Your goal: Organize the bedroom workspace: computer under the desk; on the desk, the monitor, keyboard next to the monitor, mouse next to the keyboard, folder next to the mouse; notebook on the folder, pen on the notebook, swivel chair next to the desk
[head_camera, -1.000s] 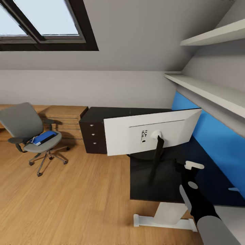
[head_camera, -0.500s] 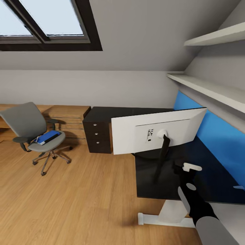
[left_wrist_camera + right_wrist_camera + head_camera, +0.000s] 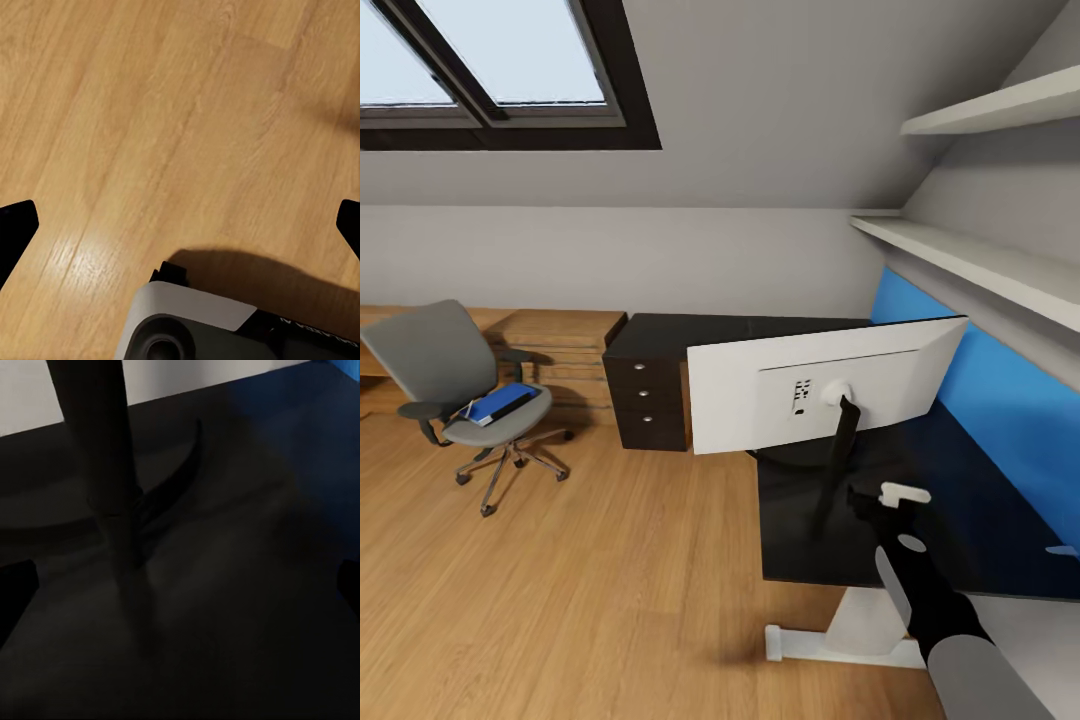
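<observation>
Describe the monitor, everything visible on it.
The monitor is a very wide, thin flat panel, seen from behind: white back, thin dark top edge, a small dark port or label block near the centre. A round white hub joins it to a slim black stand that runs down to a curved black foot resting on the desk's glossy black top. It stands upright, tilted slightly in the head view, screen facing the blue wall panel. The right gripper hovers close beside the stand; contact cannot be told.

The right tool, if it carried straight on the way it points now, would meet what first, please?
Probably the monitor's slim black stand, standing on the desk just ahead of the right tool; depth is uncertain, so it might slip past onto the desk top.
</observation>
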Controlling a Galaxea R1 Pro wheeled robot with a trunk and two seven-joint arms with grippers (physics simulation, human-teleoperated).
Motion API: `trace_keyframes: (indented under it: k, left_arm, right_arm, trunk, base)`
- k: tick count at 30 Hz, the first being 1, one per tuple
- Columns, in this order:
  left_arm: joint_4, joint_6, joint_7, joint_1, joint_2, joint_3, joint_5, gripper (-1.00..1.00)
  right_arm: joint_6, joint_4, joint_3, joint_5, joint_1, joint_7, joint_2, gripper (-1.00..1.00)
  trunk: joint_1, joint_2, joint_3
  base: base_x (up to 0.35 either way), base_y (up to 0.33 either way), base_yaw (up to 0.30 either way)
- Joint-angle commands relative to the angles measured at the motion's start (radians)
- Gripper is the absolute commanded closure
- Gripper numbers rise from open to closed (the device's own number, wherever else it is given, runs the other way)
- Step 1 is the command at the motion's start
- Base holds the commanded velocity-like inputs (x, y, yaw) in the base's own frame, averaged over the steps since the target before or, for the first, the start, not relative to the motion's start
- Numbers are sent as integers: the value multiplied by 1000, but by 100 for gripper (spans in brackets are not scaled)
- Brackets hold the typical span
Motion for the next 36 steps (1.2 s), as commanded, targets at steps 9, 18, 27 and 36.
trace_keyframes:
  k: [9, 18, 27, 36]
  left_arm:
    - [0, -2, 3, -1, 0, -3, 2, -100]
    - [0, -2, 3, -1, 0, -3, 2, -100]
    - [0, -2, 3, -1, 0, -3, 2, -100]
    - [0, -2, 2, -1, -1, -3, 2, -100]
  right_arm:
    - [101, -39, 1, -6, -1, 55, 2, -100]
    - [114, -47, 1, -5, -1, 113, 2, -100]
    - [139, -105, 4, -5, 0, 120, 35, -100]
    - [337, -186, 75, 0, -5, 114, 104, -100]
  trunk:
    - [1, -2, -2]
    - [1, -2, -2]
    - [1, -2, -2]
    - [1, -2, -2]
  base:
    - [0, 0, 0]
    - [0, 0, 0]
    - [0, 100, 0]
    - [0, 146, 0]
